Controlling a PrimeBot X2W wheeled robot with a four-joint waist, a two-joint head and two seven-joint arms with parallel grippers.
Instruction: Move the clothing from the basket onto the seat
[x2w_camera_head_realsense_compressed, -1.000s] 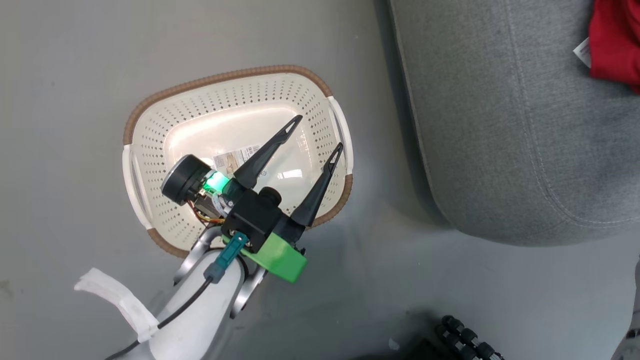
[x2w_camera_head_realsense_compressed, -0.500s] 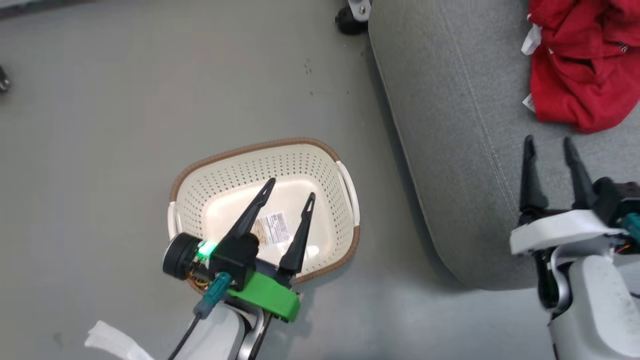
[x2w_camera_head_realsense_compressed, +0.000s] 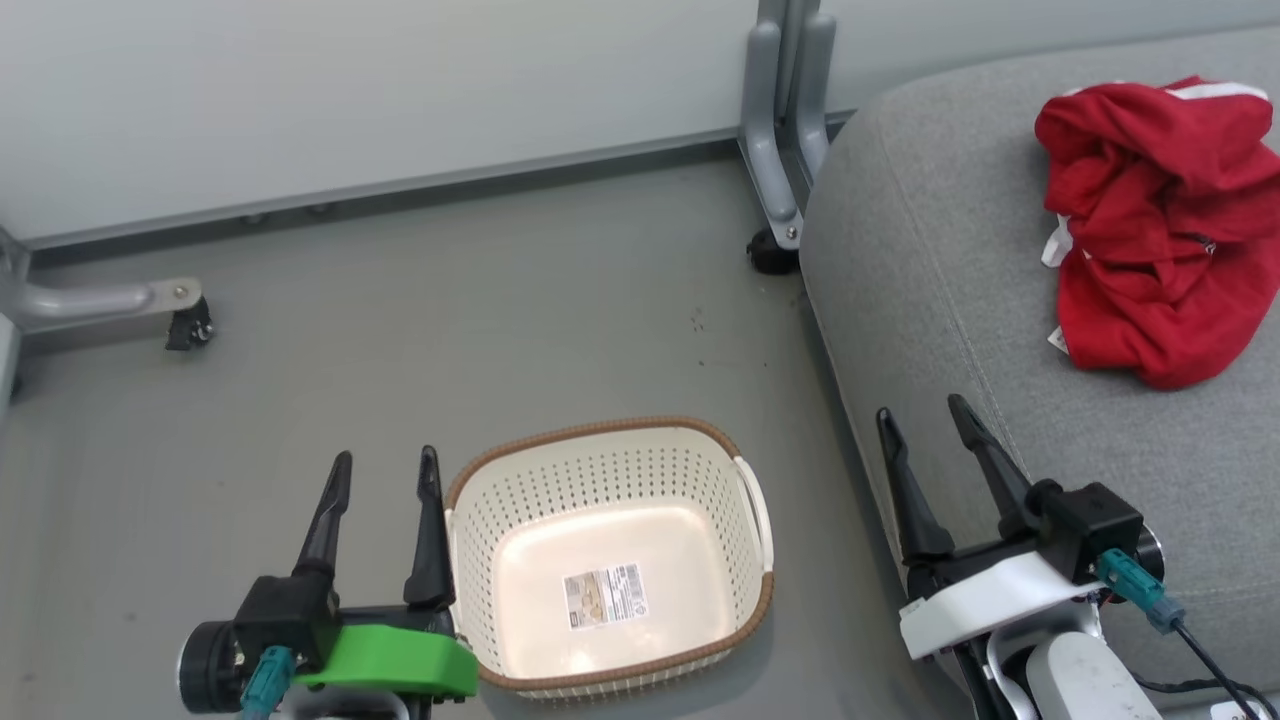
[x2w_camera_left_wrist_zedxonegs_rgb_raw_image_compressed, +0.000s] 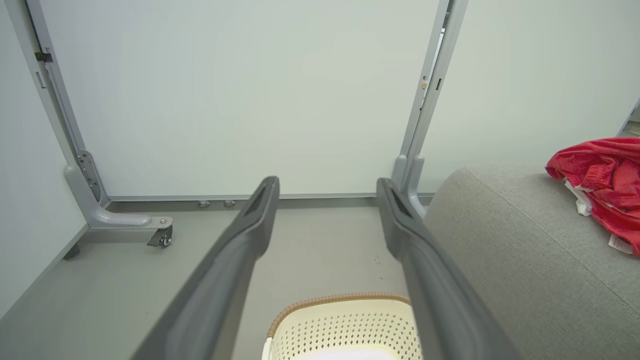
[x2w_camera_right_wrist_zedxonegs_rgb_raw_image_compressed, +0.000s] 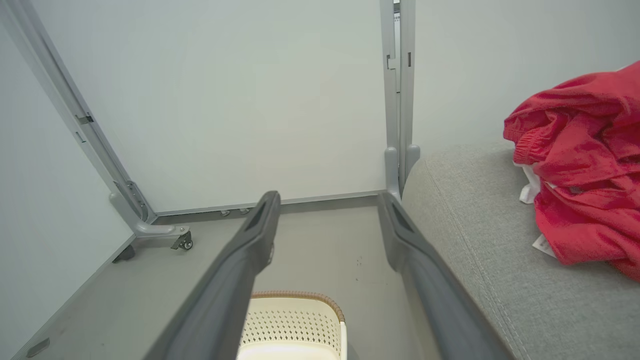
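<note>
The head view now looks higher than half a second ago, so the wall (x2w_camera_head_realsense_compressed: 400, 80) and a grey frame leg (x2w_camera_head_realsense_compressed: 780, 120) come in at the top. The basket (x2w_camera_head_realsense_compressed: 600, 430) stands on the floor (x2w_camera_head_realsense_compressed: 500, 300) at the bottom centre, with only its paper label (x2w_camera_head_realsense_compressed: 603, 597) inside. The left claw (x2w_camera_head_realsense_compressed: 386, 456) was above the inside of the basket before. Now it is at the lower left, just beside the basket's left rim and outside it. Its fingers are apart and hold nothing. The right claw (x2w_camera_head_realsense_compressed: 921, 408), at the lower right, is over the near left edge of the seat (x2w_camera_head_realsense_compressed: 920, 250), also spread and holding nothing. The clothing (x2w_camera_head_realsense_compressed: 1150, 240) lies crumpled on the seat at the upper right, as before, well apart from both claws.
</note>
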